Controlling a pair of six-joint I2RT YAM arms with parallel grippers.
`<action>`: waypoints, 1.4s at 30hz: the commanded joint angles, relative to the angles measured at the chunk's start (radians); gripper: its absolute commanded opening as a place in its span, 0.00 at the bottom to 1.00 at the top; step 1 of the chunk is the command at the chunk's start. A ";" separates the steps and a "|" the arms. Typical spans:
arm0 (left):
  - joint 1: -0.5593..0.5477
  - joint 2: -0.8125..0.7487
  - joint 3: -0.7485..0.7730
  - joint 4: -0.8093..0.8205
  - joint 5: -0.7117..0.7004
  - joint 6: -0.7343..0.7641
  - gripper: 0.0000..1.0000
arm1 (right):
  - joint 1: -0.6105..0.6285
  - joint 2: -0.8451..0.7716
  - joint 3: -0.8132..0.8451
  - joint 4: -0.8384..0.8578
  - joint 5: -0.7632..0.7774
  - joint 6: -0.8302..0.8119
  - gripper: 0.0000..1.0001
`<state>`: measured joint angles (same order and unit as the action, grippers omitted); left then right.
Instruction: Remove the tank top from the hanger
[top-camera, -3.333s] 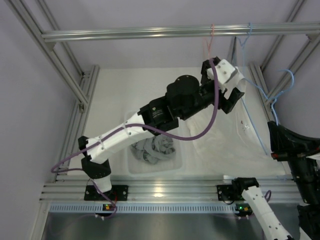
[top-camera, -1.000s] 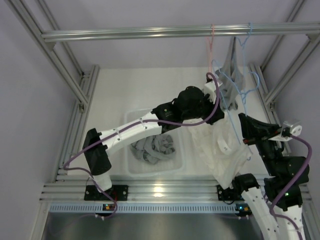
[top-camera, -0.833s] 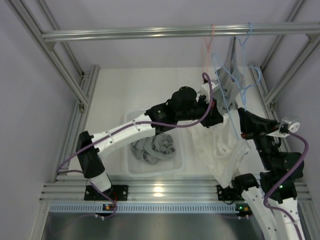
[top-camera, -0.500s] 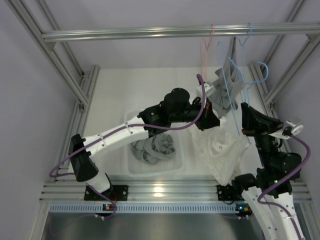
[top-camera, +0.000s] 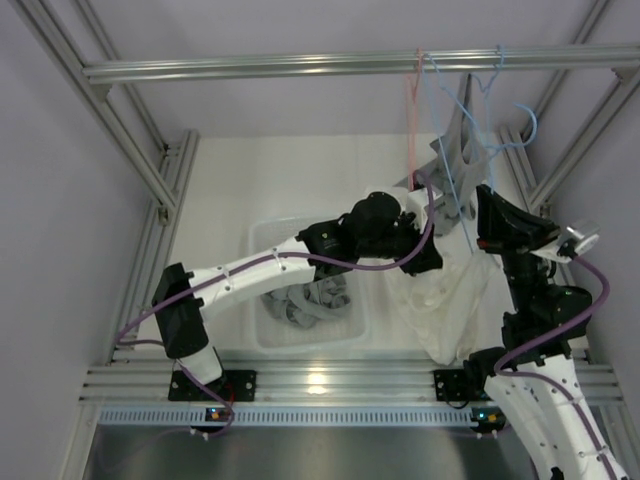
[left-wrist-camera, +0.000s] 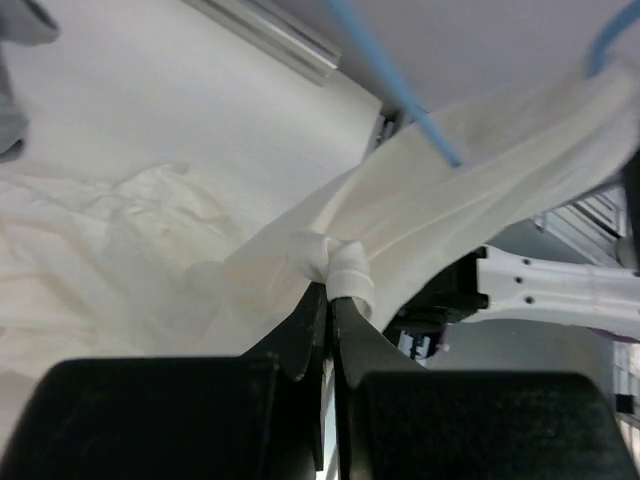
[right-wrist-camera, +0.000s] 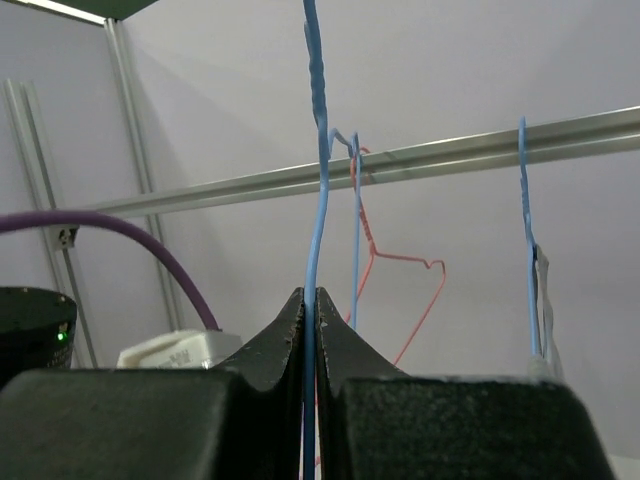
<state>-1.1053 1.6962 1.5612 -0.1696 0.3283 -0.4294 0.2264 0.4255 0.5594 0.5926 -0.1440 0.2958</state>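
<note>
Left wrist shows left tool (left-wrist-camera: 328, 292) pinching tank top (left-wrist-camera: 450, 195), unseen from above.

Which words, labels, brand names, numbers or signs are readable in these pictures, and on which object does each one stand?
None: no word, number or brand is readable in any view.
The white fabric tank top, the thin blue wire hanger and the clear plastic bin carry no visible print.
The small green light on the left arm's base is a lamp only, with no text beside it that can be read.
</note>
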 joint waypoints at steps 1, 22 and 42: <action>0.004 0.028 -0.030 -0.036 -0.176 0.044 0.00 | -0.010 0.032 0.085 0.072 0.020 -0.012 0.00; -0.050 0.168 -0.119 0.157 0.129 0.004 0.00 | -0.002 0.044 -0.133 0.404 0.095 0.009 0.00; -0.053 0.024 -0.260 0.055 -0.450 -0.002 0.99 | -0.001 0.001 0.322 -0.515 0.192 -0.029 0.00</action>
<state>-1.1584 1.8244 1.2991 -0.1432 -0.0811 -0.4458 0.2268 0.4686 0.7895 0.4015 0.0353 0.2867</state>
